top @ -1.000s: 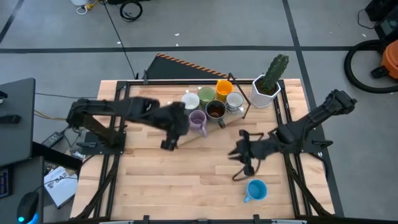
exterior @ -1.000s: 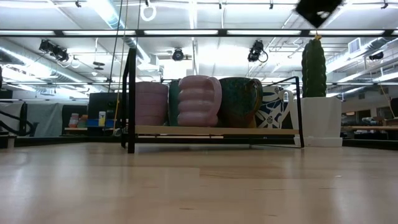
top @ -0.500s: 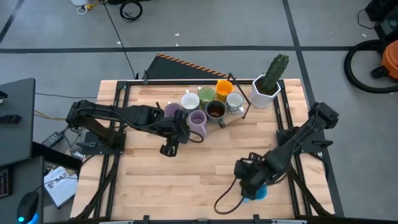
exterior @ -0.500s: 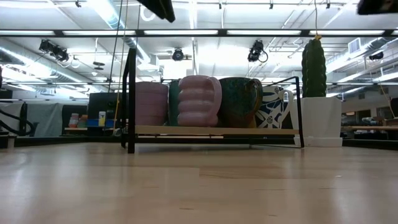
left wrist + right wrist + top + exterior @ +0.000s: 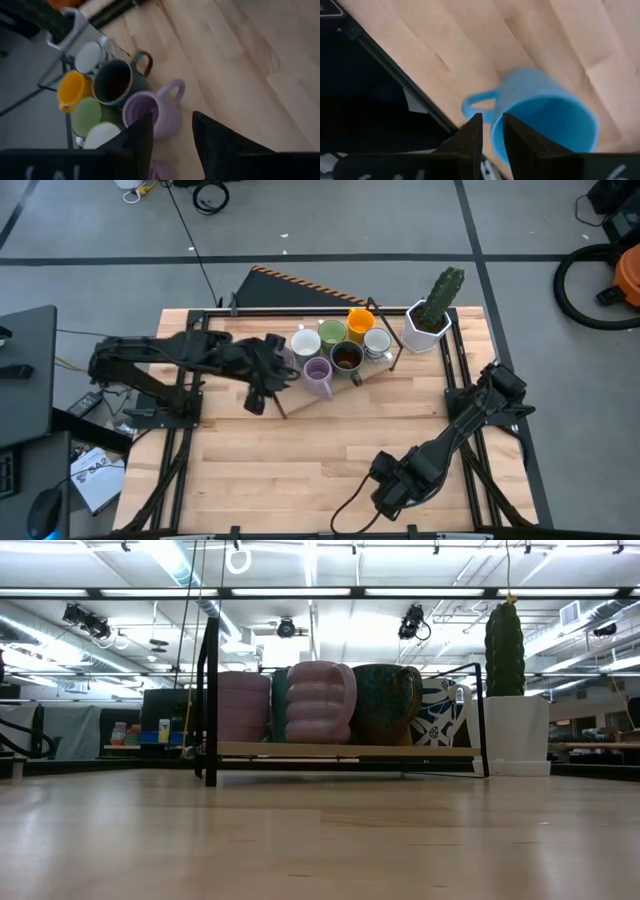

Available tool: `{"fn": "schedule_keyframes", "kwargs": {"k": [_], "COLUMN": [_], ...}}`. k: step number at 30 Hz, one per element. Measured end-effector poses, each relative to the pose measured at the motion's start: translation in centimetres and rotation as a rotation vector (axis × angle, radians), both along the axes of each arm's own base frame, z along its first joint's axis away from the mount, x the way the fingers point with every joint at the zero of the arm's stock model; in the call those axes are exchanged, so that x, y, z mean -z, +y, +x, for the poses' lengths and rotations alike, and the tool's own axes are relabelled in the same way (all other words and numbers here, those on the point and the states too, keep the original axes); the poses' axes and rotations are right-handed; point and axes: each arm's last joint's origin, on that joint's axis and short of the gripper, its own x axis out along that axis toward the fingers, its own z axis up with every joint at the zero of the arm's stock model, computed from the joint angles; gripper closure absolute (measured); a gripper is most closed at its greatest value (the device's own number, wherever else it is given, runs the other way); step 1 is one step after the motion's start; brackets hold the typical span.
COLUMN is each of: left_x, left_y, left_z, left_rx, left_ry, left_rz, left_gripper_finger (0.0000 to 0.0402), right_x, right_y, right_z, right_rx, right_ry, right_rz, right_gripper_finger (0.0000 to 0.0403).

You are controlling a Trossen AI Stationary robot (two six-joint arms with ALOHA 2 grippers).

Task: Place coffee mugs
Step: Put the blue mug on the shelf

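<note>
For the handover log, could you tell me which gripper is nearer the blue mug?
The right gripper is directly over the blue mug at the table's front edge; the left gripper is far off, beside the rack.

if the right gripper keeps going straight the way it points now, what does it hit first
Most likely the blue mug. In the right wrist view it lies just ahead of the right gripper, whose narrowly parted fingers aim at the wall beside the handle. The remaining gap is hard to judge.

Pale wood tabletop (image 5: 300, 450); glossy ceramic blue mug (image 5: 545, 122).
</note>
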Motion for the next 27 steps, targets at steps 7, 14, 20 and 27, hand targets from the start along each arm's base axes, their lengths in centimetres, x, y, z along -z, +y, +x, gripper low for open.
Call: {"fn": "schedule_keyframes", "kwargs": {"k": [7, 14, 20, 27], "left_x": [-1.6, -1.7, -1.7, -1.7], "left_y": [0.2, 0.3, 0.3, 0.1], "left_z": [-1.3, -1.2, -1.2, -1.3], "left_rx": [0.026, 0.037, 0.019, 0.012], "left_ry": [-0.091, -0.103, -0.105, -0.102], "left_rz": [0.026, 0.039, 0.021, 0.008], "left_gripper_finger": [0.026, 0.026, 0.026, 0.026], "right_x": [0.2, 1.7, 2.8, 4.2], "right_y": [0.7, 1.1, 0.8, 0.8], "right_z": [-0.6, -0.2, 0.1, 0.6], "right_rx": [0.108, 0.117, 0.114, 0.021], "right_ry": [0.025, 0.049, 0.079, 0.119], "right_rz": [-0.001, -0.05, -0.104, -0.113], "right_gripper_finger": [0.027, 0.0215, 0.0214, 0.0281]}}
